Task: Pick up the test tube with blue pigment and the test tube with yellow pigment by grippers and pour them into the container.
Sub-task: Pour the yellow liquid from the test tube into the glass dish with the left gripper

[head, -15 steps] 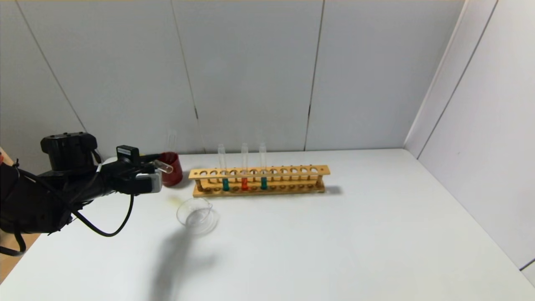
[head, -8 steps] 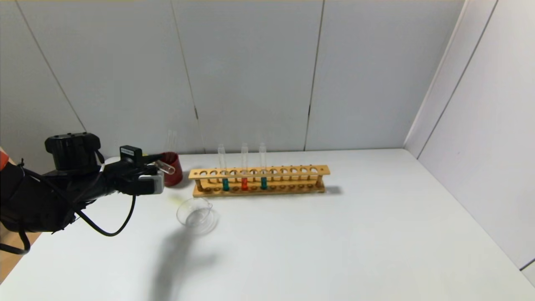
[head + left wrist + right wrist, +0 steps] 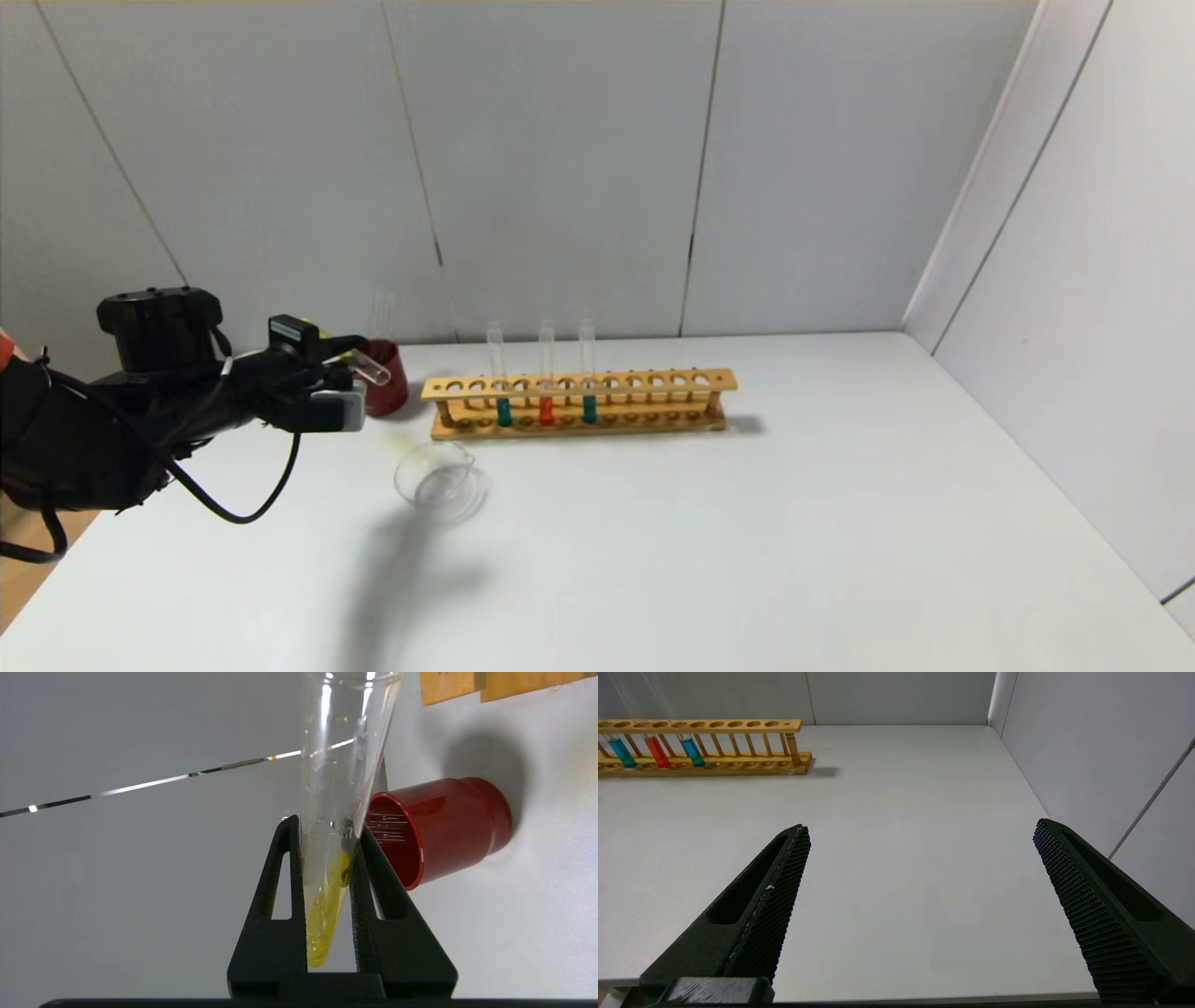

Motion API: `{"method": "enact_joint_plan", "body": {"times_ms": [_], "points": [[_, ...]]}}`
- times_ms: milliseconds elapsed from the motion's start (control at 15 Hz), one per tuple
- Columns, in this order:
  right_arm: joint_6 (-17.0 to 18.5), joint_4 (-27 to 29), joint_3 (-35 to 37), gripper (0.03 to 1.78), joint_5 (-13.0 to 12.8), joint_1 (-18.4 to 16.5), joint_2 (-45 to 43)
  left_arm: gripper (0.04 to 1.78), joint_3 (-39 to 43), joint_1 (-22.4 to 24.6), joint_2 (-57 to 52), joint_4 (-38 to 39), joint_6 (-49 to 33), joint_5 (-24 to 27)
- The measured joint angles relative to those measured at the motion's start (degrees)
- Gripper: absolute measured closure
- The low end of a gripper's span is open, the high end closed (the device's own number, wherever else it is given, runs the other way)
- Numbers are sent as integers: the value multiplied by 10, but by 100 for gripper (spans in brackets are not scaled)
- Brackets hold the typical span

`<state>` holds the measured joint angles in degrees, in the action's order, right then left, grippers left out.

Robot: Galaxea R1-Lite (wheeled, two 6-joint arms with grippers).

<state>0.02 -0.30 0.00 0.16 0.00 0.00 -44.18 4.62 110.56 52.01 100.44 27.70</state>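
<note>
Head camera looks down; both wrist cameras, seemingly lower, share the rack (image 3: pixel 579 401).

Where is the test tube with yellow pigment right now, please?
The test tube with yellow pigment is clamped in the left end effector at the head view's left, held nearly level beside the red cup.

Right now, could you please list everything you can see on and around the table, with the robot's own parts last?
Yellow-pigment test tube: one, clear with yellow liquid, tilted, clamped in the left gripper.
Blue-pigment test tubes: two, teal-blue liquid, upright in the rack.
Orange-red tube: one, upright between them.
Wooden rack: one, tan, toward the table's rear.
Glass container: one, clear, in front of the rack's left end.
Red cup: one, dark red, left of the rack.
Table: one, white.
Left gripper: black, near the cup.
Right gripper: black, open, over bare table.
</note>
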Motion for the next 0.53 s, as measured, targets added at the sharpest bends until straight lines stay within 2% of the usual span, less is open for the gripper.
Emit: {"method": "enact_joint_plan", "body": {"times_ms": [533], "points": [[0,0,0,6,0,0,0,150,0,0,0,-2,33,1]]}}
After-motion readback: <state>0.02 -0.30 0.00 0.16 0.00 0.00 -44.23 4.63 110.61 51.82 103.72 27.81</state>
